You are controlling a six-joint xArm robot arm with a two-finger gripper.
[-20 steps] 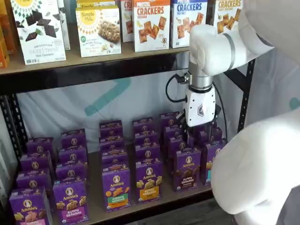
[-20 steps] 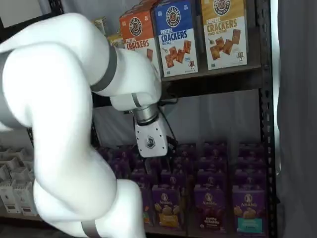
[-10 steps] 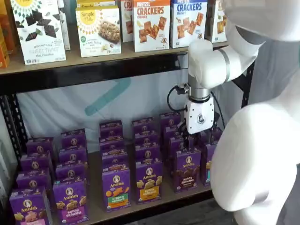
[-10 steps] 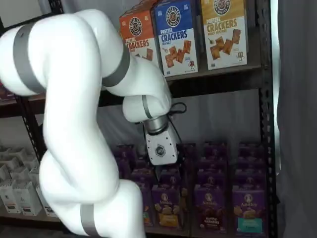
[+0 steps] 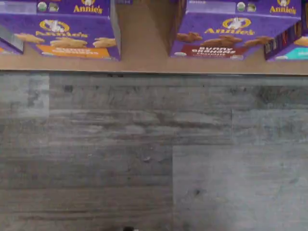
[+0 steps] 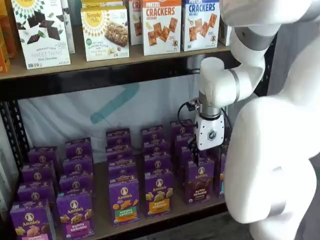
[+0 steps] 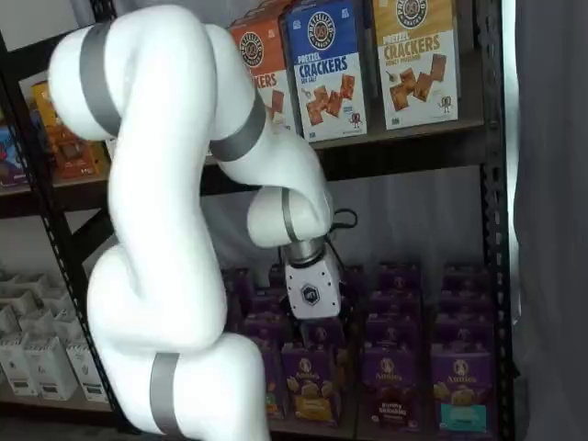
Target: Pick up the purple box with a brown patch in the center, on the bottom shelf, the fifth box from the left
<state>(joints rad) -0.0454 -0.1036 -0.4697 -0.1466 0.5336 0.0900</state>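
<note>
Closest to my cameras is the big white arm [image 6: 270, 150], which fills the right side of one shelf view and the left half of the other, so I'm peering around it. The tool [image 6: 206, 150] hangs under the white wrist body in front of the purple rows. I can't make out the black fingers against the dark boxes in either shelf view, but it's at its widest spread and I see no box in it.

Looking straight down from the wrist, it's mostly grey plank floor [image 5: 154, 154], then the front edge of the bottom shelf [image 5: 144, 60]. The purple box [image 5: 226, 41] with the brown band and dark cookies stands right at that edge. Beside it across a bare gap is an orange-band box [image 5: 72, 38], and a teal-band one [image 5: 293, 48] peeks in on its other side.

In both shelf views the purple box [image 6: 199, 181] stands upright in the front row, below the tool and not touching it. More purple cartons line up behind it toward the back cloth.

Farther up, the higher shelf [image 6: 100, 67] carries the cracker boxes [image 6: 161, 25].
</note>
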